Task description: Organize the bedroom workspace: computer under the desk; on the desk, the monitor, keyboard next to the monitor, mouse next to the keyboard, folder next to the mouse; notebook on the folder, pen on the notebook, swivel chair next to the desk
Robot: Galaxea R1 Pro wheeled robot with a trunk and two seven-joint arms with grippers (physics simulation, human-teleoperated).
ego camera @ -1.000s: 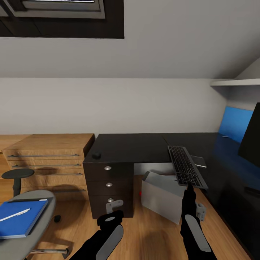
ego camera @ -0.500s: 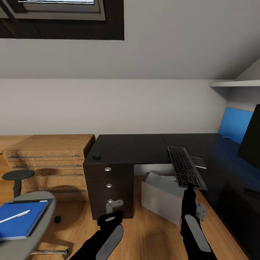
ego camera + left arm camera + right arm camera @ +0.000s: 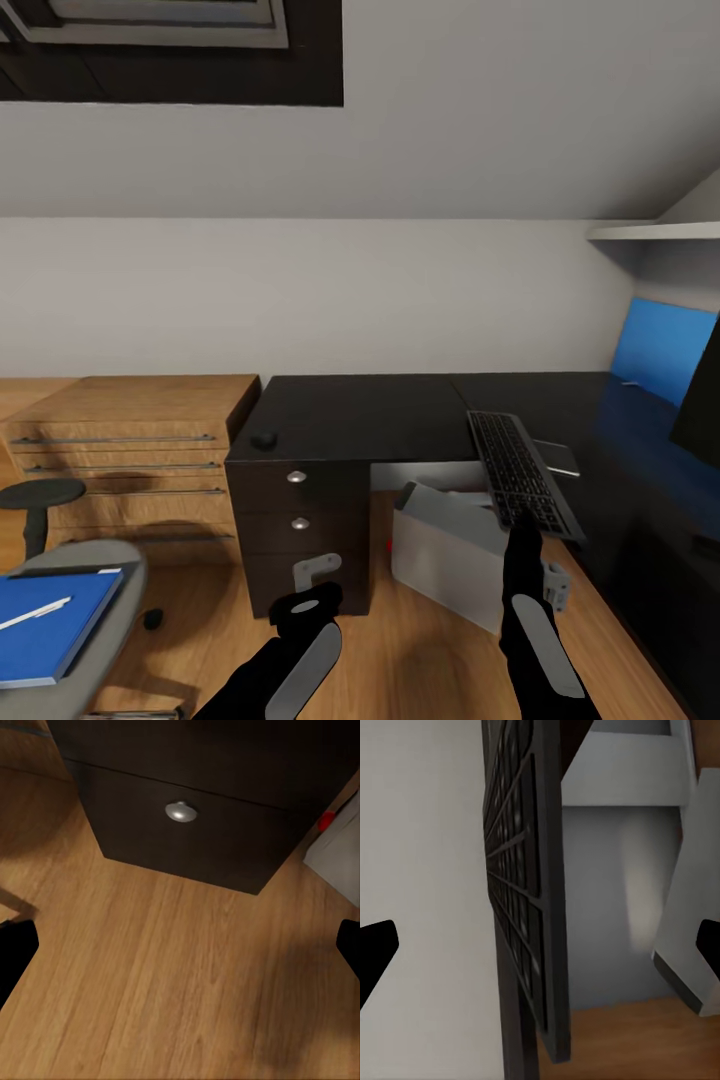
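Right gripper point(image 3: 522, 527) clenched on keyboard point(image 3: 518, 470), center-right (near end held, rest over desk point(image 3: 360, 410)). Left gripper point(image 3: 305, 598) bottom-center, released. Folder point(image 3: 45, 622) on swivel chair point(image 3: 60, 690), lower left.

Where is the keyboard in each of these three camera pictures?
Head view: the keyboard sits right of centre, held out above the right gripper.
Left wrist view: not in it.
Right wrist view: the keyboard stands edge-on, mid-picture.
Shared landmark: the pale computer.
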